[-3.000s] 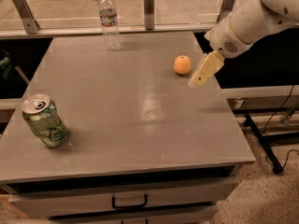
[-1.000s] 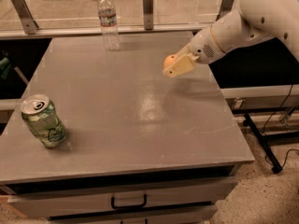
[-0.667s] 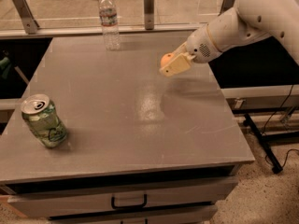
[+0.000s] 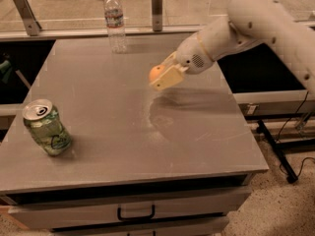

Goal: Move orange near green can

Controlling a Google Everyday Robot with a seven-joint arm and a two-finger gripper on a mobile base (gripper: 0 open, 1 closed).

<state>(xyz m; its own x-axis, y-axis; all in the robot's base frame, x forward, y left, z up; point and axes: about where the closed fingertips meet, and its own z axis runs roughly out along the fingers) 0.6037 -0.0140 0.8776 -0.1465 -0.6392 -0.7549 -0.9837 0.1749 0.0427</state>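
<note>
My gripper [image 4: 161, 75] is over the middle of the grey table [image 4: 197, 132], reaching in from the right. It is shut on the orange [image 4: 155, 73], a small round orange fruit, and holds it above the tabletop; its cream fingers cover part of the fruit. The green can [image 4: 47, 127], pale green with a silver pull-tab top, stands tilted near the table's front left. The orange is well to the right of the can and farther back.
A clear plastic water bottle [image 4: 115, 21] stands at the back of the table, left of centre. A glass rail with metal posts [image 4: 157, 2] runs behind it. A drawer with a handle [image 4: 136, 214] sits under the front edge. Cables lie on the floor at right.
My gripper has taken hold of the orange at the back right and carried it leftward toward the table's middle. The can and bottle have not moved.
</note>
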